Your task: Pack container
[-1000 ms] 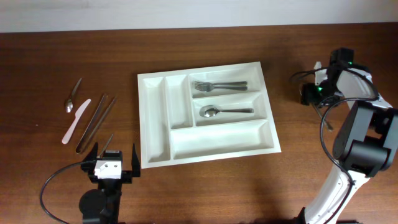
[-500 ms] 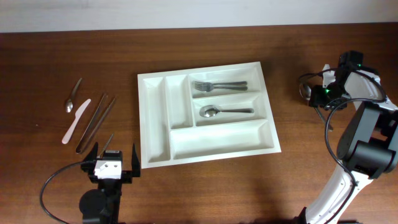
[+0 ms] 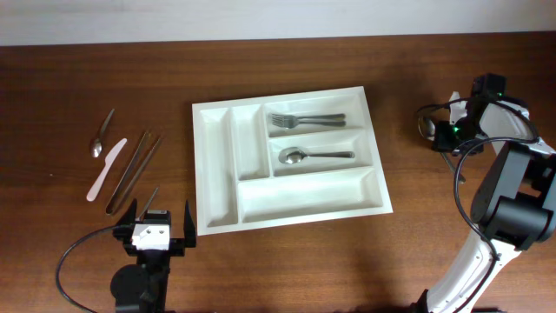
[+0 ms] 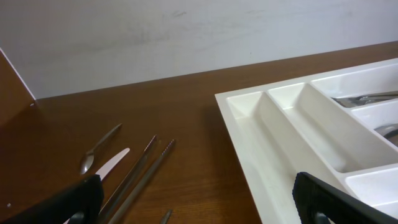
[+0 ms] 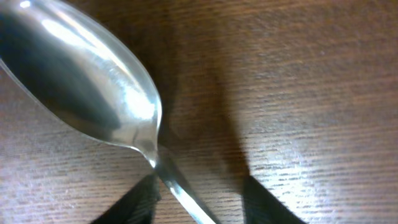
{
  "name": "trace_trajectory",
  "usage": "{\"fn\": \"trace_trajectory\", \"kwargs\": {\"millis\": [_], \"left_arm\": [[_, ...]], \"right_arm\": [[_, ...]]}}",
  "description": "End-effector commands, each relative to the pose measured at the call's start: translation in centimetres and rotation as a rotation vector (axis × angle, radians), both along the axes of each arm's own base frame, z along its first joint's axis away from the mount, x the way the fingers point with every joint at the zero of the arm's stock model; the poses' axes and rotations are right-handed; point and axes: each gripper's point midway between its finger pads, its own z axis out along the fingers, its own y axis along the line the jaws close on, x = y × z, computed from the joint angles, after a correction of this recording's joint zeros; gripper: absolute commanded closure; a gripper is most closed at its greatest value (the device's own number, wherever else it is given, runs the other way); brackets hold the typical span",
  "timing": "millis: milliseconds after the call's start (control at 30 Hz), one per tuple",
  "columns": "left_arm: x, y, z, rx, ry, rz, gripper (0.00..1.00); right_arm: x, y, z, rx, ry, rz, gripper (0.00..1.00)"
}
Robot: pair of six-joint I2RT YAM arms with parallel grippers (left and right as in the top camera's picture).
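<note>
Your right gripper [image 5: 199, 200] has dropped onto the loose spoon [image 5: 81, 81]: jaws open, straddling its neck, ready to pinch. The tray [image 3: 211, 169] lies well apart, to their left. Left gripper's [image 4: 209, 199] jaws gape, tray just ahead.

The tray [image 3: 304, 193] lies mid-table. Toward its 1 o'clock, forks [image 3: 304, 119] lie in one slot, a spoon [image 3: 313, 155] in the next slot nearer. At the tray's 9 o'clock lie a small spoon [image 3: 103, 130], a knife [image 3: 106, 169] and a pair of tongs. At 3 o'clock lies another spoon [image 5: 93, 81].
</note>
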Motion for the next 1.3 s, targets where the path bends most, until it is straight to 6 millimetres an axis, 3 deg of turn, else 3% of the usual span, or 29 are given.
{"fn": "trace_trajectory", "kwargs": {"millis": [0, 67, 267, 367, 867, 1267], "left_arm": [[0.0, -0.2, -0.1, -0.013, -0.003, -0.006, 0.01], [0.0, -0.2, -0.1, -0.013, -0.003, -0.006, 0.01], [0.0, -0.2, -0.1, -0.013, -0.003, -0.006, 0.01], [0.0, -0.2, -0.1, -0.013, -0.003, -0.006, 0.01], [0.0, -0.2, -0.1, -0.013, -0.003, -0.006, 0.01], [0.0, -0.2, -0.1, -0.013, -0.003, -0.006, 0.01]], "right_arm": [[-1.0, 0.3, -0.9, 0.021, 0.029, -0.010, 0.66], [-1.0, 0.3, -0.9, 0.021, 0.030, -0.010, 0.75], [-1.0, 0.5, -0.9, 0.028, 0.029, -0.009, 0.84], [-1.0, 0.6, -0.9, 0.033, 0.028, -0.009, 0.96], [-0.4, 1.1, -0.6, 0.068, 0.004, -0.004, 0.96], [1.9, 0.3, 4.0, 0.046, -0.061, -0.012, 0.96]]}}
